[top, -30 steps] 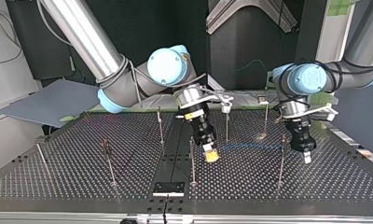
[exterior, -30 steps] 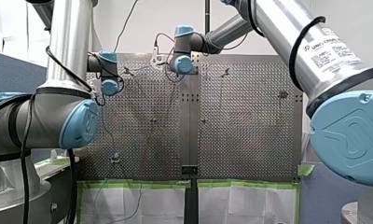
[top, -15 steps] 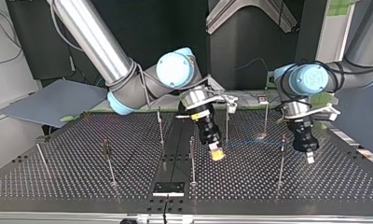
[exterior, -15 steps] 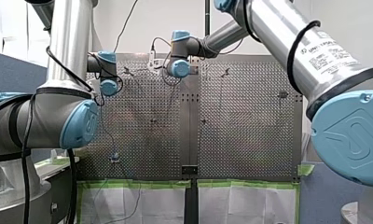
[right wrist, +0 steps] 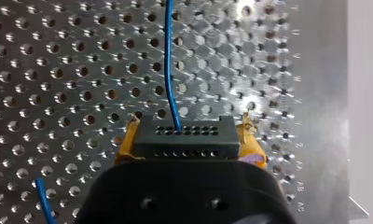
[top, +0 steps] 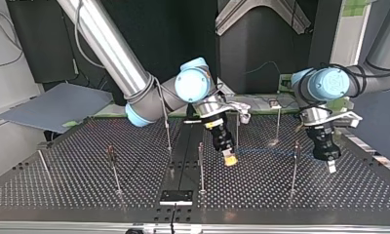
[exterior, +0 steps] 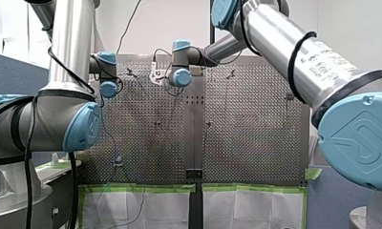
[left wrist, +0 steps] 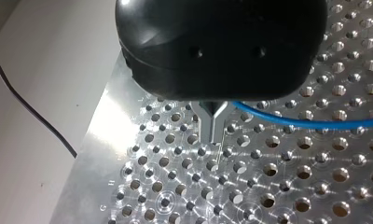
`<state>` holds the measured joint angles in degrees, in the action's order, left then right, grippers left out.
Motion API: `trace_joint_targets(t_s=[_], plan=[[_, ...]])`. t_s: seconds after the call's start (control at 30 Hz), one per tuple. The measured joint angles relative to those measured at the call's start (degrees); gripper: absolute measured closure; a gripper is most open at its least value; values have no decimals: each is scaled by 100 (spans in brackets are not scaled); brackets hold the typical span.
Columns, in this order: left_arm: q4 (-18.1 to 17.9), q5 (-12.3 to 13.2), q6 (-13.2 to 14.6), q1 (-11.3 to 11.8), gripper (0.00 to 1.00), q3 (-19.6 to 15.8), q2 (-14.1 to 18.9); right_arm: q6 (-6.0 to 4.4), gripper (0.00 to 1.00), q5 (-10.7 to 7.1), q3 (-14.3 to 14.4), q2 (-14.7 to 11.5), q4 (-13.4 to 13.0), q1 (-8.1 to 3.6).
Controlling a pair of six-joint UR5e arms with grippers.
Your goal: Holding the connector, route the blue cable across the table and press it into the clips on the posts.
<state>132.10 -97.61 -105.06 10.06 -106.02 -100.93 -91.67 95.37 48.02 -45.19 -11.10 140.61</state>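
Note:
In the right wrist view my right gripper is shut on a black connector, yellow pads on both its sides. The blue cable leaves the connector and runs ahead over the perforated plate. In the top view this gripper hangs low between two middle posts. My left gripper hovers at that view's right, beside a post. Its metal fingers are pressed together; the cable passes close beside their base.
Several thin posts stand over the perforated table, among them one and another at the top view's left. A black block sits at the near edge. The table's edge lies beside my left gripper.
My right arm has lowered the connector and shifted it slightly toward the top view's right. My left gripper has shifted slightly right and lower in that view, still shut.

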Motion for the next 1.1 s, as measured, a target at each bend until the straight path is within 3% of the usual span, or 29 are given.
trace_joint_targets(t_s=[0.23,0.47,0.5,0.53,0.6,0.63,0.7,0.73,0.77,0.8,0.83,0.9,1.1], plan=[[-98,128,-61,31,100,-20,0,-2,100,0,-339,54,50,-41],[-89,142,-72,41,100,-41,1,-1,100,-9,-495,59,83,-65],[-64,131,-71,43,89,-52,2,-2,100,-11,-499,59,87,-66],[-39,114,-70,44,89,-61,3,-2,100,-13,-499,59,92,-68],[33,56,-69,45,60,-75,8,-1,100,-15,-493,59,103,-70],[71,24,-71,45,60,-80,11,-1,100,-16,-490,59,109,-71],[171,-73,-97,46,35,-87,31,-1,100,-20,-483,62,121,-71],[214,-121,-121,46,35,-90,47,-1,100,-22,-478,63,125,-70],[264,-181,-160,46,20,-97,73,-1,100,-23,-475,63,128,-69],[290,-211,-194,46,12,-106,99,-1,100,-24,-472,62,130,-69],[309,-227,-232,45,12,-120,130,-1,100,-25,-469,61,132,-68],[354,-238,-322,45,0,-162,215,-1,100,-25,-469,61,137,-70],[554,-107,-540,44,0,-298,476,-1,100,-26,-454,61,145,-71]])
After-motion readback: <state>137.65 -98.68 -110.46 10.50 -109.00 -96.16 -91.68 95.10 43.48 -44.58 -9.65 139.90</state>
